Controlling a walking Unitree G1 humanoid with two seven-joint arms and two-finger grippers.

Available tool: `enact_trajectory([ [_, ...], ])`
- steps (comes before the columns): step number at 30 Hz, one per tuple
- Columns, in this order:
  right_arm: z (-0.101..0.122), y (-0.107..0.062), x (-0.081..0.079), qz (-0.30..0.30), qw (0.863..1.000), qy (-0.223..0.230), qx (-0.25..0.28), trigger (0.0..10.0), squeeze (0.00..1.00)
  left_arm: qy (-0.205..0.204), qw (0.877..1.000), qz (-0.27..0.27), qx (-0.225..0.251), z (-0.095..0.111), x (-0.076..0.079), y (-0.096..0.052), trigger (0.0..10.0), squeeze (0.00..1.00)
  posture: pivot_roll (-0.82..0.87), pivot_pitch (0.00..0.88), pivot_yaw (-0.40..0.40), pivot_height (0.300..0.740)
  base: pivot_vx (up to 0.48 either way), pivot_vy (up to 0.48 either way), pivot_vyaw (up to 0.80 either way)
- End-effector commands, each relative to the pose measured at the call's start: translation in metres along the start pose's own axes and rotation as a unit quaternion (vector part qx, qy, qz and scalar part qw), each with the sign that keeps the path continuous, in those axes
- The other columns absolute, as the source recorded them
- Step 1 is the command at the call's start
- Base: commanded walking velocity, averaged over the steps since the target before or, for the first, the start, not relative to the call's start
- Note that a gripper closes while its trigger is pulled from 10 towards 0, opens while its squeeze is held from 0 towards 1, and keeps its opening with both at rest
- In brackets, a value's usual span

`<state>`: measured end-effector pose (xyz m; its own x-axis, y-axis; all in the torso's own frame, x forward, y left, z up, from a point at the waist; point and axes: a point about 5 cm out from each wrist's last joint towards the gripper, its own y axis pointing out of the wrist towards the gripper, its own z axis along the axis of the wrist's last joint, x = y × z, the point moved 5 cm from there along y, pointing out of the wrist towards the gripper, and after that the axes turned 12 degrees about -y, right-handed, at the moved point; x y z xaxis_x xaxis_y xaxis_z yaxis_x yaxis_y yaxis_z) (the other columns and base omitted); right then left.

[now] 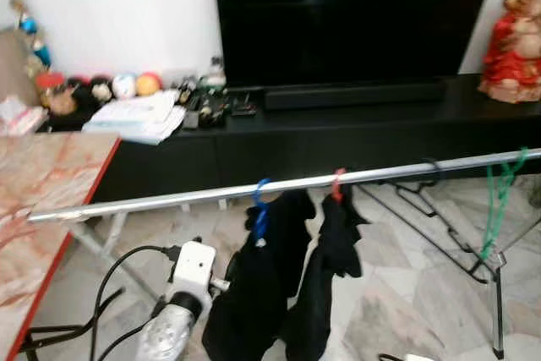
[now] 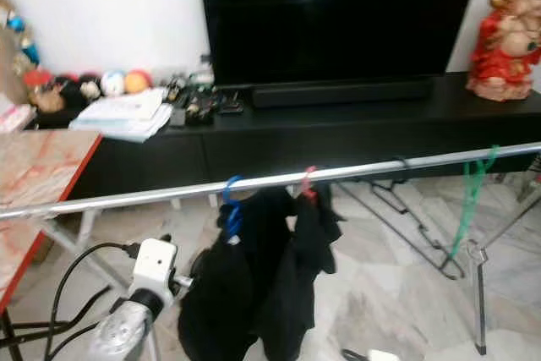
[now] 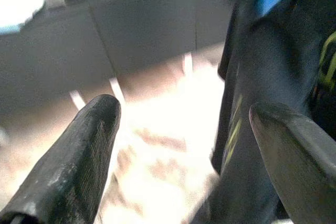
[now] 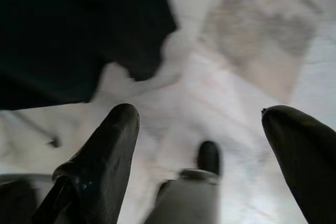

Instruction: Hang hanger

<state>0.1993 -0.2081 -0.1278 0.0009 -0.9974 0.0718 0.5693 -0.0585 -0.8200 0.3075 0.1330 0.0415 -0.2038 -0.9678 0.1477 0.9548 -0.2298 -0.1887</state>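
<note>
Rail (image 1: 169, 199) of silver drying rack, spanning left to right: blue hanger (image 1: 261, 209) and red hanger (image 1: 337, 185) hooked side by side mid-rail, each carrying a black garment (image 1: 254, 293); green hanger (image 1: 499, 200) far right. Left gripper (image 3: 184, 145), fingers spread and empty, just left of the garments. Right gripper (image 4: 199, 145), fingers apart, empty, over marble floor (image 4: 252, 40).

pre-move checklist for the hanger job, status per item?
1. Blue hanger hooked over the rail: ok.
2. Red hanger hooked over the rail: ok.
3. Black garments hanging free of the floor: cannot tell, their bottoms run out of frame.
4. Left gripper released: ok, fingers spread with nothing between them, beside the garment on the blue hanger.
5. Right gripper released: ok, open over the floor.
6. Green hanger on the rail's right end: ok.
</note>
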Motion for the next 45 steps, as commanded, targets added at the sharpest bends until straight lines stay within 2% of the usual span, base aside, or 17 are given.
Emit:
enact_trajectory([
  [1, 0.002, -0.001, 0.009, -0.011, 1.0, 0.001, 0.002, 10.0, 0.0, -0.021, 0.999, -0.023, -0.017, -0.004, 0.008, 0.001, 10.0, 0.0, -0.02, 0.0, 0.043, 0.74, 0.0, 0.0, 0.0],
  [4, 0.002, -0.001, 0.009, -0.011, 1.0, 0.001, 0.003, 10.0, 0.0, -0.008, 0.999, -0.037, -0.013, -0.002, 0.01, 0.002, 10.0, 0.0, -0.02, 0.0, 0.041, 0.74, 0.0, 0.0, 0.0],
  [12, 0.002, -0.001, 0.009, -0.01, 1.0, -0.002, 0.005, 10.0, 0.0, 0.004, 1.0, -0.012, 0.013, 0.008, 0.006, 0.005, 10.0, 0.0, -0.02, 0.0, 0.04, 0.74, 0.0, 0.0, 0.0],
  [22, 0.002, -0.001, 0.009, -0.011, 1.0, -0.002, 0.005, 10.0, 0.0, 0.0, 1.0, -0.01, 0.019, 0.012, 0.007, 0.006, 10.0, 0.0, -0.02, 0.0, 0.042, 0.74, 0.0, -0.423, 0.0],
  [24, 0.002, -0.001, 0.009, -0.011, 1.0, 0.0, 0.005, 10.0, 0.0, -0.013, 1.0, -0.017, 0.02, 0.014, 0.009, 0.008, 10.0, 0.0, -0.02, 0.0, 0.038, 0.74, 0.0, 0.0, 0.0],
  [29, 0.003, -0.001, 0.01, -0.011, 1.0, 0.001, 0.005, 10.0, 0.0, -0.012, 0.999, -0.032, 0.017, 0.014, 0.014, 0.009, 10.0, 0.0, -0.01, 0.0, 0.035, 0.74, 0.0, 0.0, 0.0],
  [41, 0.003, -0.001, 0.01, -0.012, 1.0, 0.001, 0.006, 10.0, 0.0, -0.002, 0.999, -0.025, 0.027, 0.025, 0.014, 0.025, 10.0, 0.0, -0.02, 0.0, 0.03, 0.74, 0.0, 0.0, 0.0],
  [45, 0.003, -0.001, 0.011, -0.013, 1.0, 0.002, 0.006, 10.0, 0.0, -0.001, 0.998, -0.05, 0.047, 0.035, 0.022, 0.03, 10.0, 0.0, -0.02, 0.0, 0.026, 0.74, 0.0, 0.0, 0.0],
])
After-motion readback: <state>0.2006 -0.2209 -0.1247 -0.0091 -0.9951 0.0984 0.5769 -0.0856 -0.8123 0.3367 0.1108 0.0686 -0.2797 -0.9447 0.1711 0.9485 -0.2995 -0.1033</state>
